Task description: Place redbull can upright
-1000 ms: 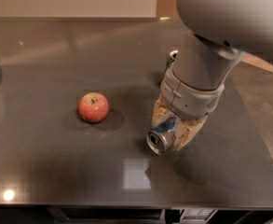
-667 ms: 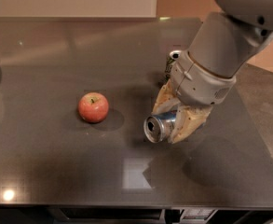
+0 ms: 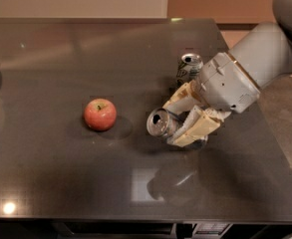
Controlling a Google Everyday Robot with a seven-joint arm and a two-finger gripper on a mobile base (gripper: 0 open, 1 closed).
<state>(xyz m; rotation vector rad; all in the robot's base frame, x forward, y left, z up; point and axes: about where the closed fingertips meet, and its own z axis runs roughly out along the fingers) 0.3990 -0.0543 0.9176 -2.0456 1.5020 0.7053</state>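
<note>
The redbull can (image 3: 161,123) is held on its side, its shiny silver end facing left, a little above the dark table (image 3: 61,173). My gripper (image 3: 183,119) is shut on the can, its tan fingers (image 3: 195,129) clasping it from above and below. The grey arm reaches in from the upper right. Most of the can's body is hidden between the fingers.
A red apple (image 3: 100,114) sits on the table left of the can. A shorter white-and-green can (image 3: 189,68) stands upright just behind the gripper. The table's right edge (image 3: 272,133) runs close to the arm.
The arm has swung back toward the upper right, and the wrist has tilted. The can stays in the gripper, its silver end turned further left and raised slightly.
</note>
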